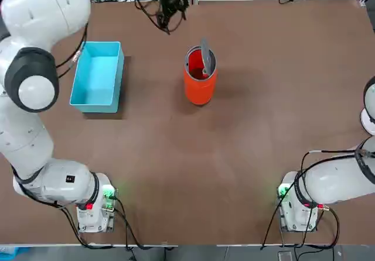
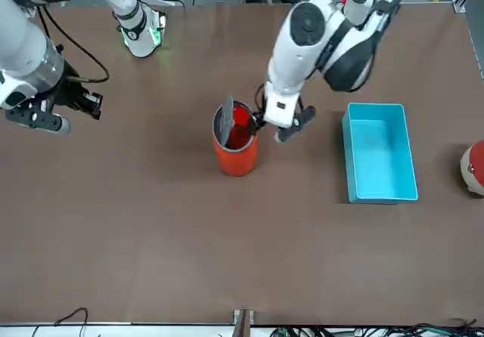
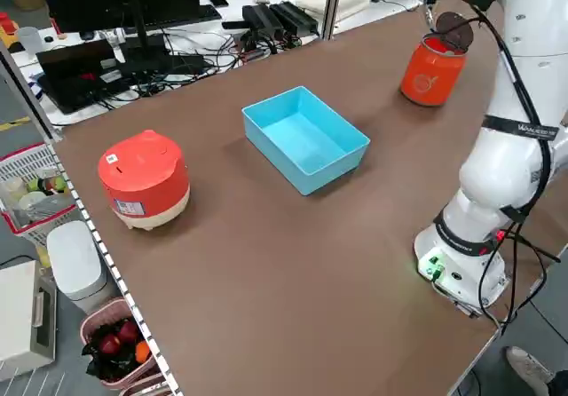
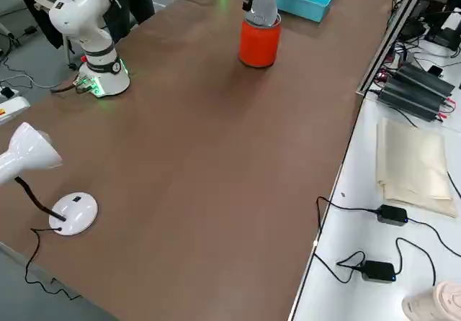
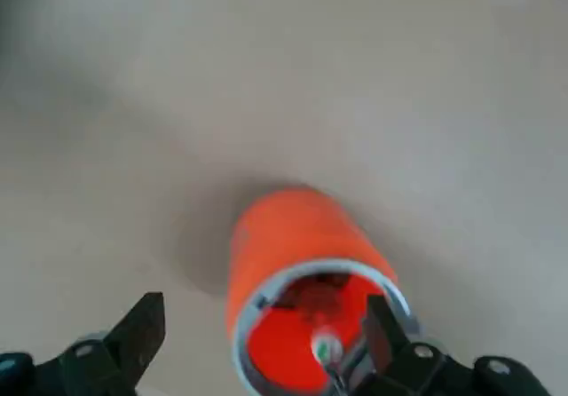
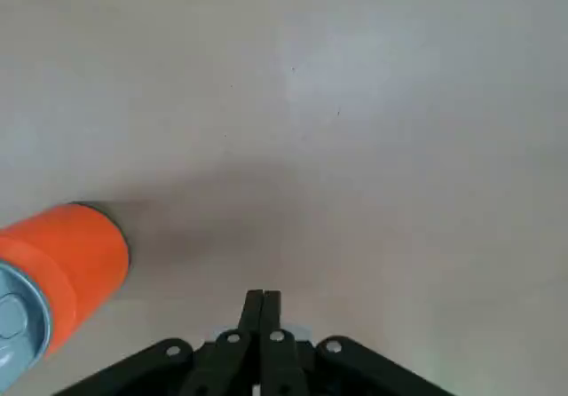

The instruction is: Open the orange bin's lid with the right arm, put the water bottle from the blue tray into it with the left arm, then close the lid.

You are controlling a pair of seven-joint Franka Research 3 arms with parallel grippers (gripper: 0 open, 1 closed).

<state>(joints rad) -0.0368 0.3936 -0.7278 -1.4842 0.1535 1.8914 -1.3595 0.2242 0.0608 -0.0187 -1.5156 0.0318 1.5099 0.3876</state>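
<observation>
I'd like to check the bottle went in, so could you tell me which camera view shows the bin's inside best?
The left wrist view: it looks into the bin, showing something small and pale inside. Top and front views show only red inner wall; side views mostly the outside; the right wrist view, the lid.

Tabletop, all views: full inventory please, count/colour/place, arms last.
upright cylindrical bin: 1, orange-red, on the table, right of the tray
round metallic lid: 1, silver-grey, raised at the bin's rim
small bottle: 1, pale cap showing, inside the bin
rectangular open-topped plastic box: 1, light blue, left of the bin
rounded object: 1, red and white, beyond the box on the robot's left
desk lamp: 1, white, robot's right side of the table
left gripper: 1, black, fingers apart by the bin's mouth
right gripper: 1, black, fingers together, right of the bin
</observation>
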